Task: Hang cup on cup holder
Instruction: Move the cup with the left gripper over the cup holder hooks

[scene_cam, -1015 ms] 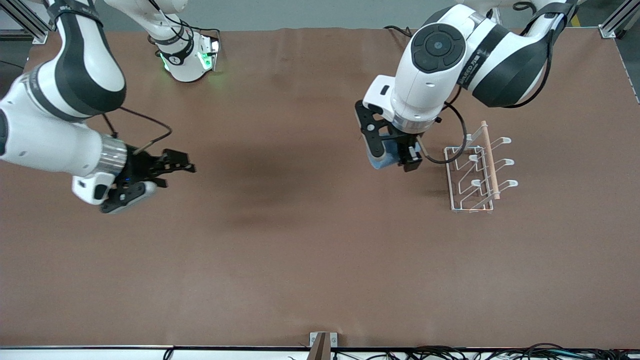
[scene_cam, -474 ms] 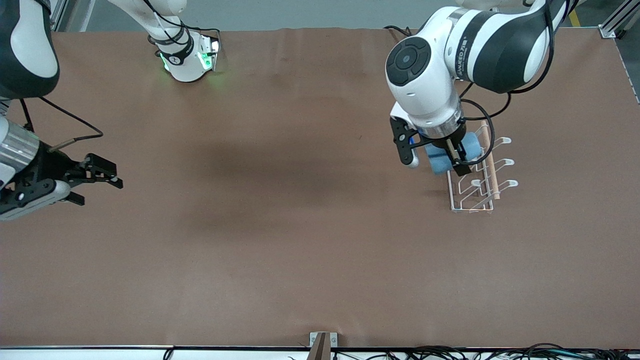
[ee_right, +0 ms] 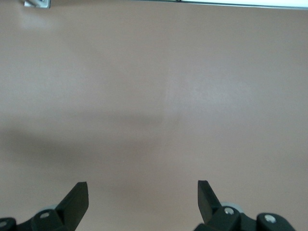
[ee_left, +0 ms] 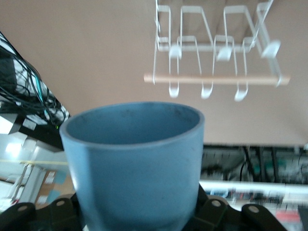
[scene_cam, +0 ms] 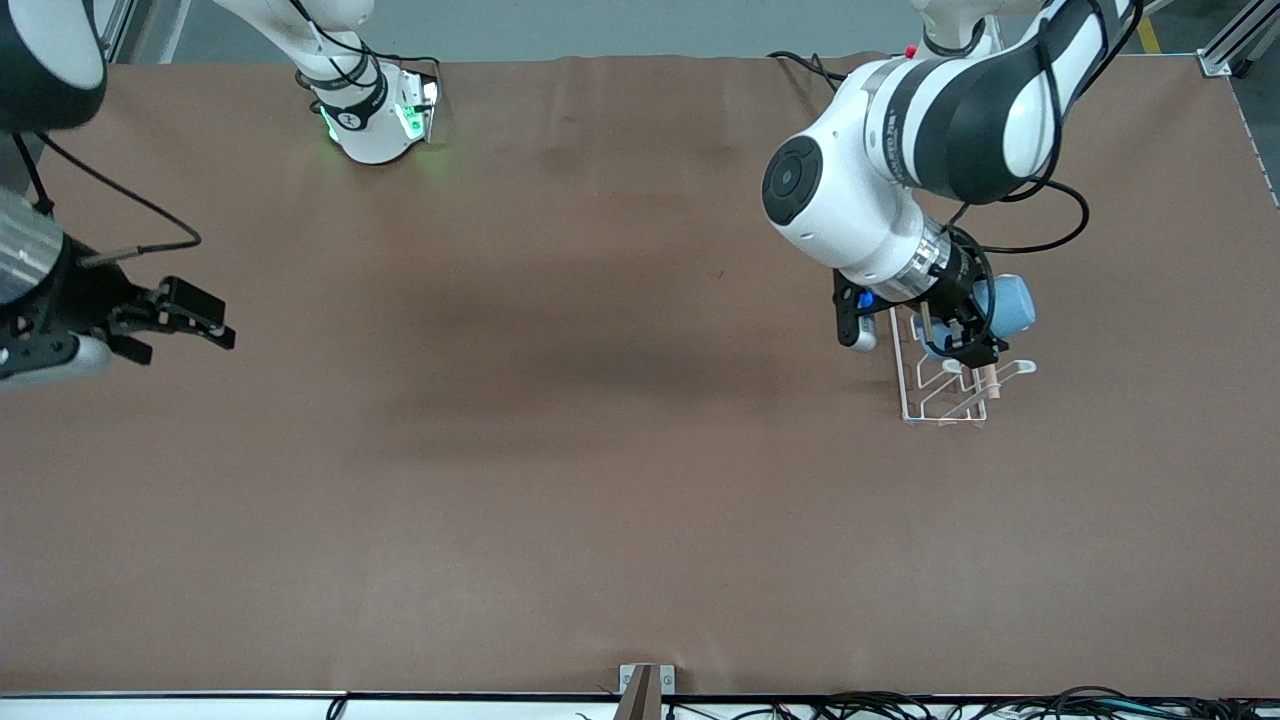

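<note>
My left gripper (scene_cam: 958, 328) is shut on the light-blue cup (scene_cam: 1008, 305) and holds it tilted on its side in the air over the white wire cup holder (scene_cam: 940, 402). In the left wrist view the cup (ee_left: 134, 159) fills the foreground, gripped at its base with its open rim toward the cup holder (ee_left: 211, 43). The holder's wooden dowel (ee_left: 216, 79) and several pegs show past the rim, apart from it. My right gripper (scene_cam: 195, 322) is open and empty, high over bare table at the right arm's end; its own view shows the open gripper (ee_right: 143, 192).
The cup holder stands on the brown table mat (scene_cam: 600, 450) toward the left arm's end. The right arm's base (scene_cam: 375, 120) with a green light sits at the table's back edge. Cables (scene_cam: 900, 705) and a small bracket (scene_cam: 645, 685) lie along the front edge.
My left gripper has carried the cup from beside the cup holder to over its pegs and tilted it. My right gripper has drawn back toward its end of the table.
</note>
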Controlling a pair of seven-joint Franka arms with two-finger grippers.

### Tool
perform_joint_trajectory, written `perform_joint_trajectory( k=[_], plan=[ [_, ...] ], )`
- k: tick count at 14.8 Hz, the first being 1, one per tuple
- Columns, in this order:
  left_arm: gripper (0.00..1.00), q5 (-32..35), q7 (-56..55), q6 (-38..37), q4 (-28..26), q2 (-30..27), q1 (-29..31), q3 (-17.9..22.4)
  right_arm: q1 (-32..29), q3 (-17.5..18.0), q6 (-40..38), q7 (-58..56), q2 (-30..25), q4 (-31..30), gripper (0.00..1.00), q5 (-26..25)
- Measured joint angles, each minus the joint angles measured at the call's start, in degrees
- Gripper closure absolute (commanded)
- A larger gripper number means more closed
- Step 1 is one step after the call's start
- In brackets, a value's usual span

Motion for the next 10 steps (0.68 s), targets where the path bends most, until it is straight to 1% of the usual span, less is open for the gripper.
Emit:
perform_joint_trajectory(
  k=[2,3,4,6,7,8,10],
  plan=[
    [0.58,3.2,1.8,-0.1,-2.3,0.4,0.9,0.2,0.5,-0.3,-3.9,4.0,-3.6,0.0,0.01,-0.8],
    [0.57,4.9,2.0,-0.1,-3.4,0.7,1.5,0.2,1.0,-1.3,-5.6,5.4,-5.2,0.0,0.01,-0.9],
    [0.57,6.4,2.1,-0.1,-4.4,1.1,2.2,0.3,2.3,-3.5,-7.1,6.2,-6.6,0.0,0.01,-1.0],
    [0.57,8.2,2.3,0.0,-5.8,2.4,3.5,0.4,6.4,-9.7,-9.3,6.5,-8.5,0.0,0.01,-1.0],
    [0.57,9.2,2.3,0.0,-6.5,3.2,3.8,0.4,7.8,-11.9,-10.2,6.5,-9.1,-0.1,0.01,-1.0],
    [0.57,10.2,2.3,0.0,-7.3,3.9,3.8,0.4,8.5,-13.2,-10.6,6.5,-9.4,-0.5,0.01,-1.0],
    [0.56,11.8,2.3,0.0,-8.8,5.1,3.5,0.3,9.1,-14.3,-10.6,6.5,-9.7,-1.8,0.01,-1.0]
  ],
)
